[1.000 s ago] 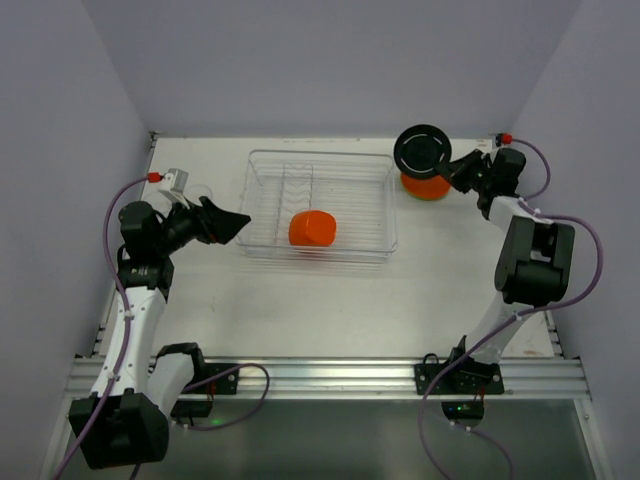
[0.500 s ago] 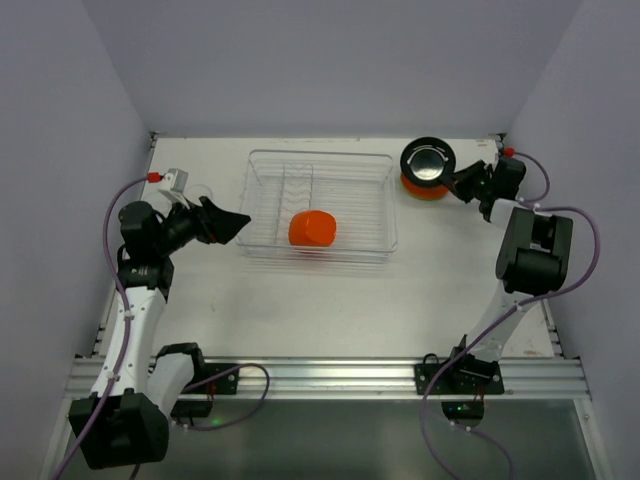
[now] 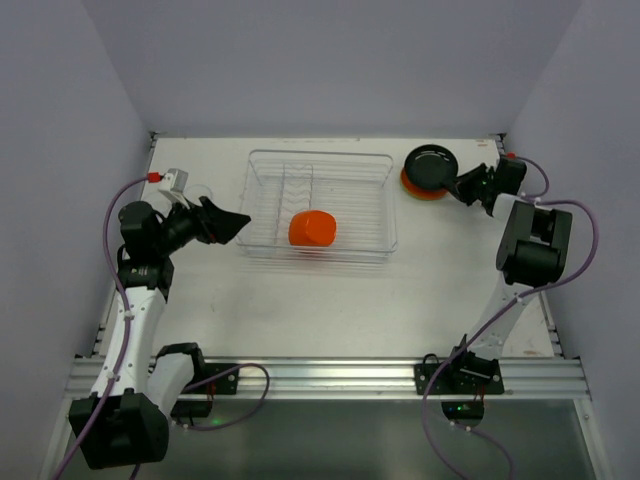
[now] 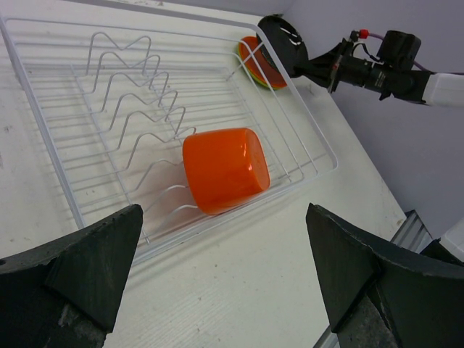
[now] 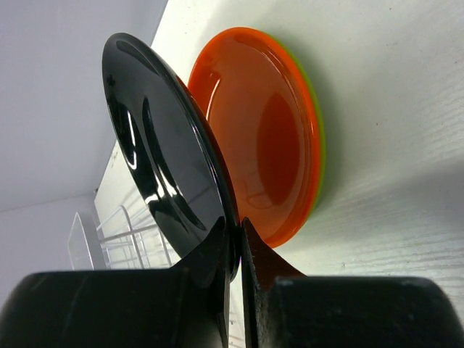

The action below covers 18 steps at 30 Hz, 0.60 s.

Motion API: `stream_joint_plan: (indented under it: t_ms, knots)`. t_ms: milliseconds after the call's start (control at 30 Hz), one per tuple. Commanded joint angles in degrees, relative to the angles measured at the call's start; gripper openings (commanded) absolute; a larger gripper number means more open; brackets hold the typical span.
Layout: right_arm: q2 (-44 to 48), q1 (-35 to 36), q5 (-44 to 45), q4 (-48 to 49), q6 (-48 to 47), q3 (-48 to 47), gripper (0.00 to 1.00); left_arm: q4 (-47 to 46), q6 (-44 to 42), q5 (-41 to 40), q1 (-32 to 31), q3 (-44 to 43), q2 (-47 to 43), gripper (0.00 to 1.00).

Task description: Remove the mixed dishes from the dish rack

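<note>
1. The right end effector (image 5: 233, 246) is clenching the glossy black plate (image 5: 163, 167) by its rim, tilted over the orange plate (image 5: 272, 145).
2. The left end effector (image 3: 238, 226) is gaping beside the wire rack (image 3: 320, 153), where the smooth orange cup (image 4: 223, 168) is lying sideways.

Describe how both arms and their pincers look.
The left arm and right arm have white links and black joint housings. Purple cables loop alongside, with red connectors near the wrists. The left pincer and right pincer have matte black wedge fingers.
</note>
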<state>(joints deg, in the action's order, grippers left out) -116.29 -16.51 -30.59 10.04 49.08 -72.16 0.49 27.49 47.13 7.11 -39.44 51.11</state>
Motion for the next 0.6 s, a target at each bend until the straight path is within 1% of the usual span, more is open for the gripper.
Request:
stream_joint_plan:
  t_ms: [0, 333, 567]
  knots:
    - [-0.6, -0.1, -0.43, -1.51, 1.1, -3.77, 0.0, -2.34, 0.64, 0.06, 0.36, 0.51, -0.31, 1.0]
    - [-4.29, -0.27, -2.28, -6.43, 2.25, -7.64, 0.0, -2.42, 0.73, 0.06, 0.36, 0.59, -0.31, 1.0]
    - [-4.74, -0.27, -2.11, -7.76, 2.16, -8.26, 0.0, -2.34, 0.73, 0.15, 0.36, 0.59, -0.4, 1.0]
